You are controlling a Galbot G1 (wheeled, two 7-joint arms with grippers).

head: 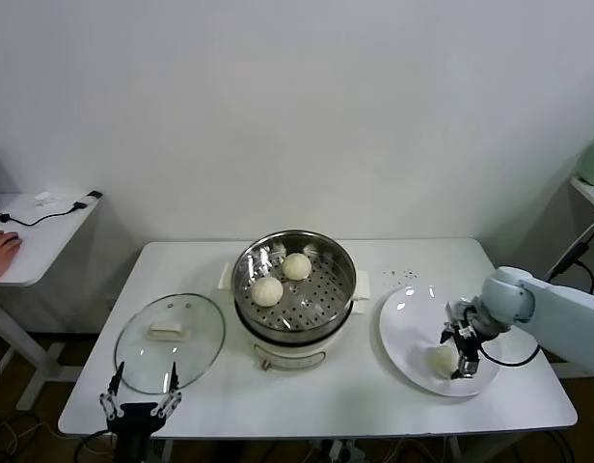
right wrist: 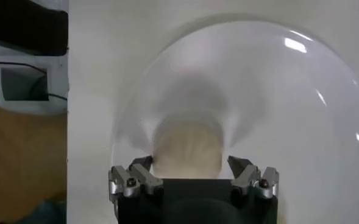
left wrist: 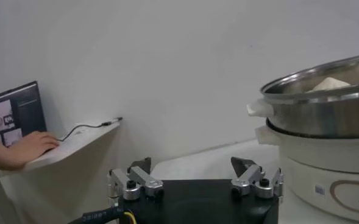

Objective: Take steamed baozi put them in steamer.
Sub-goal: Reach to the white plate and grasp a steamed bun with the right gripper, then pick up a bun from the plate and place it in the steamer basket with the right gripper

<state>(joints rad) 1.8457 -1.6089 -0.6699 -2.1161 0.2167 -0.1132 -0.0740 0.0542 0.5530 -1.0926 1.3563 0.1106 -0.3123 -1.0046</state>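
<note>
Count: 4 baozi, 1 steamer, 1 plate, 1 lid, 2 grippers.

There were four baozi total: two in the steamer (head: pixel 295 289) at frame centre, one (head: pixel 296 266) toward the back, one (head: pixel 267 290) front-left of it; two more baozi (head: pixel 443 360) sat on the single white plate (head: pixel 408 323) at lower right. One glass lid (head: pixel 170 342) lay lower left. Two grippers were visible: left gripper (head: pixel 140 405) at bottom left edge, right gripper (head: pixel 460 355) over the plate. One table (head: pixel 374 395), one side desk (head: pixel 37 236) upper left.
</note>
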